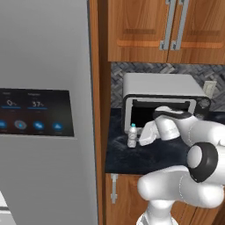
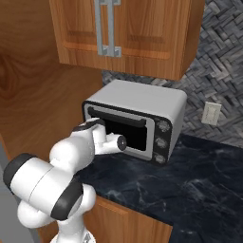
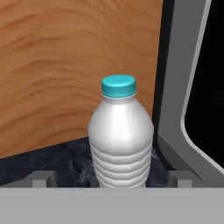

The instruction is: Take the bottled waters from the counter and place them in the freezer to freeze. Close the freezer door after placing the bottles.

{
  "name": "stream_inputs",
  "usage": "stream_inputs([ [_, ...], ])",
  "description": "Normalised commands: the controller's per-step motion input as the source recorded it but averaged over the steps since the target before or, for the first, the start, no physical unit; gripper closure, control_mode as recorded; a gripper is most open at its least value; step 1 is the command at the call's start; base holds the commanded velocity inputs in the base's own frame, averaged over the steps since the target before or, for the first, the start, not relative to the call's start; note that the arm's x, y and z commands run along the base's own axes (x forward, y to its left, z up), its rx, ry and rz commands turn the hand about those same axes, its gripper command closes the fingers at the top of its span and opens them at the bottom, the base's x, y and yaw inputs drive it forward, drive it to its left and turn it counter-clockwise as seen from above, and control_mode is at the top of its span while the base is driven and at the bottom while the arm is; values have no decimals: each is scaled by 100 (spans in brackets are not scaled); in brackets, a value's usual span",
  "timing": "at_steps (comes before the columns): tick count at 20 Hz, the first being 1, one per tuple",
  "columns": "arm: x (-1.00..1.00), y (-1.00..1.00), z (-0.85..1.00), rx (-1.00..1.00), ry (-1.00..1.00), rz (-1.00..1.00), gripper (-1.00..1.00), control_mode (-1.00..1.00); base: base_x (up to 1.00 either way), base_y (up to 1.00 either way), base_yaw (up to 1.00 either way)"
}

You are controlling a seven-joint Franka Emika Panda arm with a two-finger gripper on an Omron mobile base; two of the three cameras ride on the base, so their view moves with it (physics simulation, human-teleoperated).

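Observation:
One bottled water point(image 3: 121, 140), whitish with a teal cap, stands upright on the black counter point(image 1: 154, 158) close to the wooden side panel. In the left base view the bottle point(image 1: 132, 136) is just in front of the microwave's left front corner. My gripper point(image 3: 113, 179) is open, and its two fingertips point(image 3: 43, 178) flank the bottle's base without touching it. From the left base view the gripper point(image 1: 140, 138) reaches in low from the right, level with the bottle. The fridge-freezer is partly in view on the left.
The grey microwave point(image 2: 137, 118) with its black front stands right beside the bottle, its door edge point(image 3: 179, 87) close on the right. A wooden panel point(image 3: 65, 65) rises behind the bottle. The fridge door with the dark display point(image 1: 35, 112) is on the left. Wooden cabinets point(image 2: 118, 28) hang overhead.

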Motion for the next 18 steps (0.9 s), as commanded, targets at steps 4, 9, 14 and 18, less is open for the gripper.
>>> stream_inputs([
  [4, 25, -2, -16, 0, 0, -4, -100, -100, 0, 0, 0],
  [9, 3, 0, -7, 0, 0, 0, -100, -100, 0, 0, 0],
  [14, 17, 2, -4, 0, 0, 0, -100, -100, 0, 0, 0],
  [18, 28, 0, 0, 0, 0, 0, -100, -100, 0, 0, 0],
])
